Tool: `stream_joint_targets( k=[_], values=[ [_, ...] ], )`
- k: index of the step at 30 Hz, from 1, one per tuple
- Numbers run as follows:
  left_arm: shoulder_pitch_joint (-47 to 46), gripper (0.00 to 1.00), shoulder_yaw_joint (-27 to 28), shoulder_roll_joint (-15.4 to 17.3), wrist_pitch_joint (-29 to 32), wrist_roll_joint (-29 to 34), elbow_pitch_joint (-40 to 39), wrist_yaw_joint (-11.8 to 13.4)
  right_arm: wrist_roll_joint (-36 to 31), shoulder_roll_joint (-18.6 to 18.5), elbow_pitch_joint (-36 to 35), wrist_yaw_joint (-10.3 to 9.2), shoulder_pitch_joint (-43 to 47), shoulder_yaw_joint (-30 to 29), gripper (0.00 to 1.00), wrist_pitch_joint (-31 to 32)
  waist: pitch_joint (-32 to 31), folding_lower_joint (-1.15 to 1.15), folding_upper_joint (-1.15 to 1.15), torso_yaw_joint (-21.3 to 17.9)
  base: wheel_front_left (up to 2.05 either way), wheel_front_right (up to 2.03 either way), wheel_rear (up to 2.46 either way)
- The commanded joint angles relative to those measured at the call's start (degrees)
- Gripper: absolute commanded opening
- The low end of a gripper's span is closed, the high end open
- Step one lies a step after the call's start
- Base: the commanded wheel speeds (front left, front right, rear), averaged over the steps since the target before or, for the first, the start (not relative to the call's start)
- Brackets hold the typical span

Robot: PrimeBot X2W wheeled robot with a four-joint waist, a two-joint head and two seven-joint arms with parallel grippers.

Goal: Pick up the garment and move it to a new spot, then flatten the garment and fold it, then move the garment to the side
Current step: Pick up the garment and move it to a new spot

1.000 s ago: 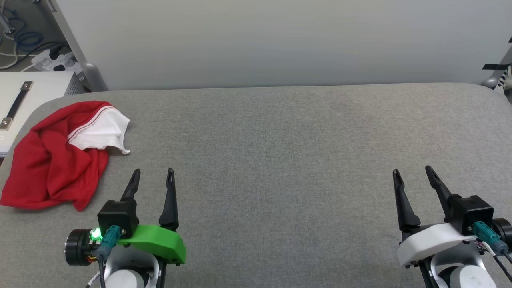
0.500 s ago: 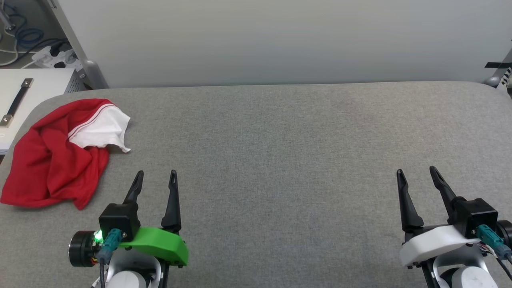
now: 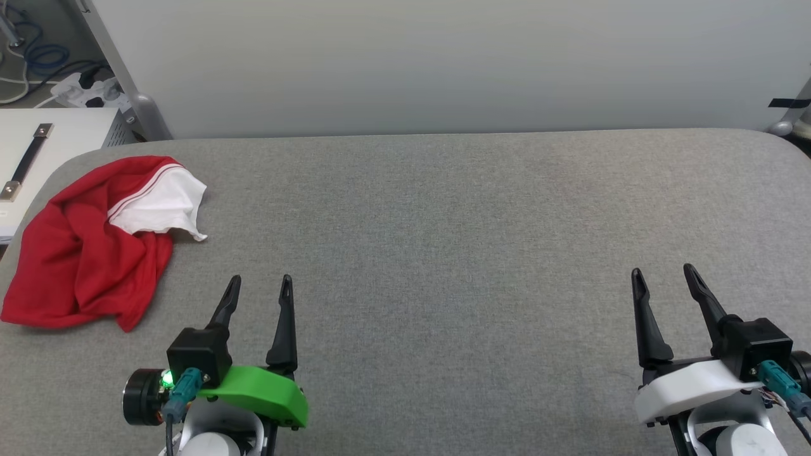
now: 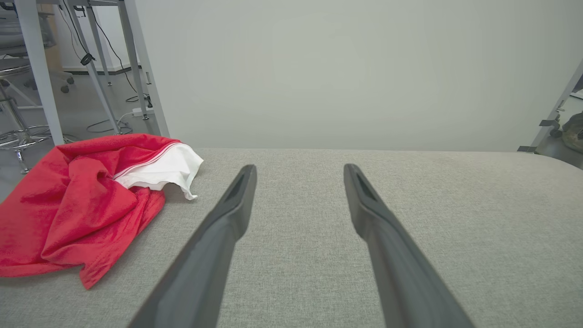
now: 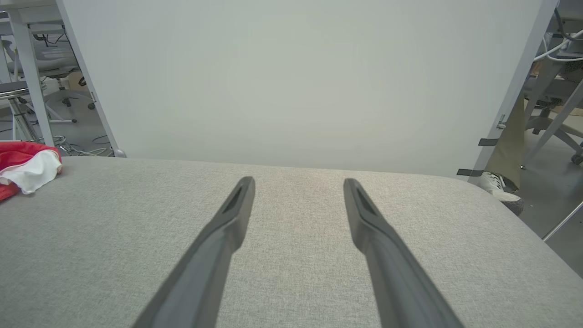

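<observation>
garment (image 3: pixel 89 253) lay crumpled at counter's (image 3: pixel 443 221) far left | left tool (image 3: pixel 261 280) was wide, empty, near garment, apart | right tool (image 3: pixel 662 270) was wide, empty, near right

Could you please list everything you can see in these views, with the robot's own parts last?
garment: one, red with a white sleeve, crumpled at the table's far left, touched by neither gripper
table: one, grey fabric top, across the head view
panel: one, pale, upright behind the table
cabinet: one, white with a black handle, left of the table
power strip: one, white, on the floor behind the cabinet
shoe: one, white, a person's, on the floor past the table's right corner
left gripper: one, dark fingers on a green mount, open, just right of the garment
right gripper: one, dark fingers on a white mount, open, lower right over the table
</observation>
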Motion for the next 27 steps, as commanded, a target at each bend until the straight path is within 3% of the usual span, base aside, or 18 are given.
stream_joint_targets(
  k=[1, 16, 27],
  values=[
    [1.41, 1.0, -0.07, -0.22, -0.55, -0.85, 0.29, -0.52, 0.31, 0.07, 0.29, -0.04, 0.72, -0.08, 1.0, -0.79, 0.01, 0.0, 0.0, 0.01, 0.0, 0.0, 0.0],
    [1.2, 1.0, -0.84, -0.27, -2.33, -2.2, 1.72, -0.94, 0.67, 0.08, 1.8, -0.05, 0.85, -0.26, 1.0, -2.56, 0.61, 0.0, 0.0, 0.73, 0.0, 0.0, 0.0],
    [1.12, 1.0, -1.2, -0.3, -3.65, -3.1, 2.39, -0.9, 0.87, 0.09, 2.08, -0.05, 1.31, 1.2, 1.0, -3.85, 0.9, 0.0, 0.0, 5.95, 0.0, 0.0, 0.0]
  ],
)
